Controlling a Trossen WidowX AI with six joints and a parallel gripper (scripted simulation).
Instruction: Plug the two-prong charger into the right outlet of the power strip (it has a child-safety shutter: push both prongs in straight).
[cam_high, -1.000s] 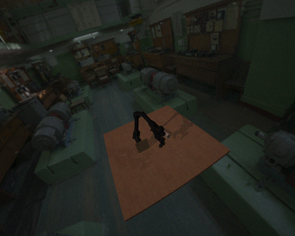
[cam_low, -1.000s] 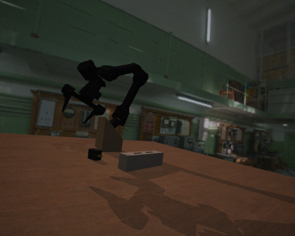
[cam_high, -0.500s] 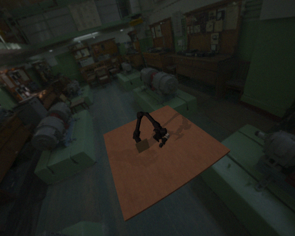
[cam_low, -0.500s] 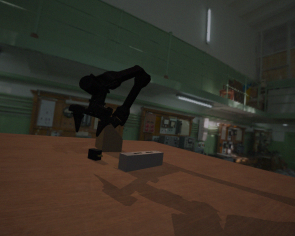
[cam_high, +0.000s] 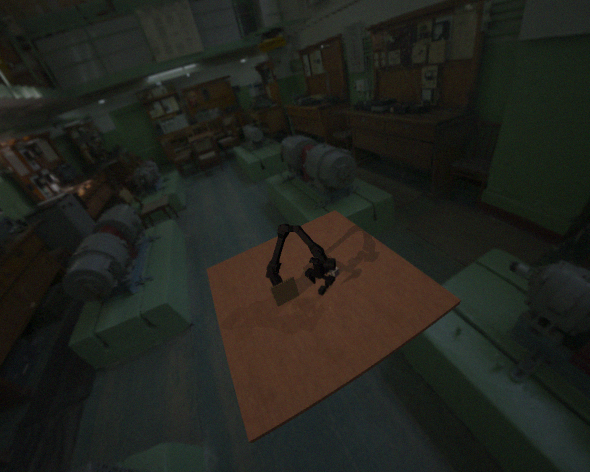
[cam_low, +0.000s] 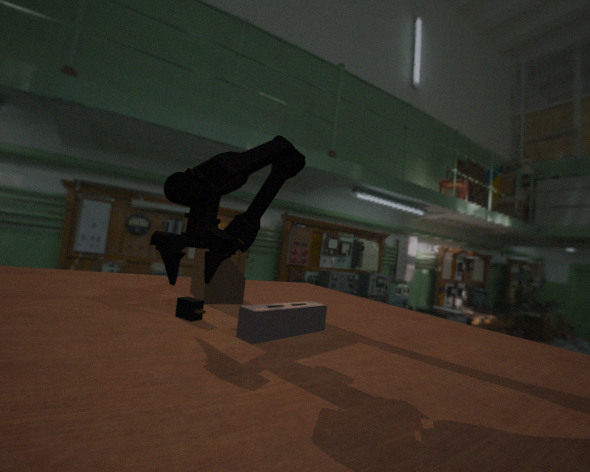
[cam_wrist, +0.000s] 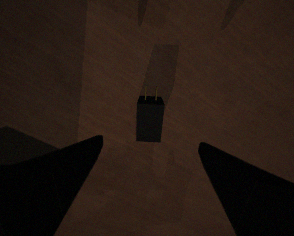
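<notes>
The black two-prong charger (cam_low: 189, 308) (cam_wrist: 150, 119) lies on its side on the brown table (cam_low: 100, 375) (cam_high: 325, 360), its prongs pointing away from the arm's base, past the grey power strip (cam_low: 281, 321). The strip lies a short way to the charger's right, with two outlets on its top face. My gripper (cam_low: 190, 280) (cam_wrist: 150, 143) (cam_high: 324, 288) is open and empty. It points down just above the charger, one finger on each side and clear of it. In the top view the arm hides the charger and most of the strip.
A brown wedge-shaped block (cam_low: 225, 287) (cam_high: 285, 291) at the arm's base stands just behind the charger. The arm's shadow falls across the table in front of the strip. Green machine benches surround the table.
</notes>
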